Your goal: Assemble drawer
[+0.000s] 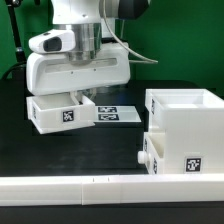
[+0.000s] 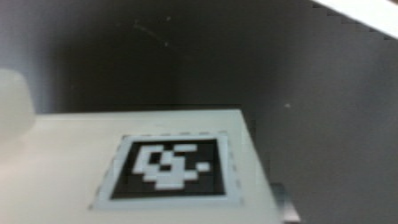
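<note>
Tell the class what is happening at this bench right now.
A robot arm is holding a small white tray above the black table. The tall housing stands apart at the exterior view's right with another tray at its front. The marker board lies between them, and a low white rail runs along the front.

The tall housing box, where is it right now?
In the exterior view the housing stands on the right, behind the low white rail.
</note>
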Robot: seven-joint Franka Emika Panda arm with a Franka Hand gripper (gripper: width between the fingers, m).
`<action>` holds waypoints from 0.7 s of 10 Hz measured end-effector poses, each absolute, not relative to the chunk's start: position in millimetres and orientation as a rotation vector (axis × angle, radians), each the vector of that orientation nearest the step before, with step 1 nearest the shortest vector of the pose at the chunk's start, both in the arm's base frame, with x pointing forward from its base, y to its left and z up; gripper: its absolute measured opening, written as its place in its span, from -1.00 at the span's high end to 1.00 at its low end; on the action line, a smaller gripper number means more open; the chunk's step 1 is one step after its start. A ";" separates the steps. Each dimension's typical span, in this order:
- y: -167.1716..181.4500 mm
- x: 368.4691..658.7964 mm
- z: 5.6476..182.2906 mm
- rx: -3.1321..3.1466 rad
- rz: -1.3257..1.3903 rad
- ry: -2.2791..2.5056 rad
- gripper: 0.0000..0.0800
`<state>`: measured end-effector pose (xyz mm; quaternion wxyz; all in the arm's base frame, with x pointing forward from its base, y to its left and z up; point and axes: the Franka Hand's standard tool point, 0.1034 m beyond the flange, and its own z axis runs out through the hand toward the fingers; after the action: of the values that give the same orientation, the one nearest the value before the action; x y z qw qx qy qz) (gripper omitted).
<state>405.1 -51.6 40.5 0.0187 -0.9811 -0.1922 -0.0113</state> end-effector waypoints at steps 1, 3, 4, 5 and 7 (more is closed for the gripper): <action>-52.2 405.1 40.5 -3.015 -0.037 -0.750 0.89; -53.3 410.3 42.4 -2.926 -0.045 -1.074 0.89; -56.4 421.2 46.4 -2.839 -0.043 -1.301 0.89; -58.0 434.1 49.1 -2.769 -0.050 -1.461 0.89; -55.7 452.8 53.5 -2.602 -0.050 -1.777 0.89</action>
<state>452.8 -55.7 53.5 -0.0048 -0.8257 -0.5638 -0.0158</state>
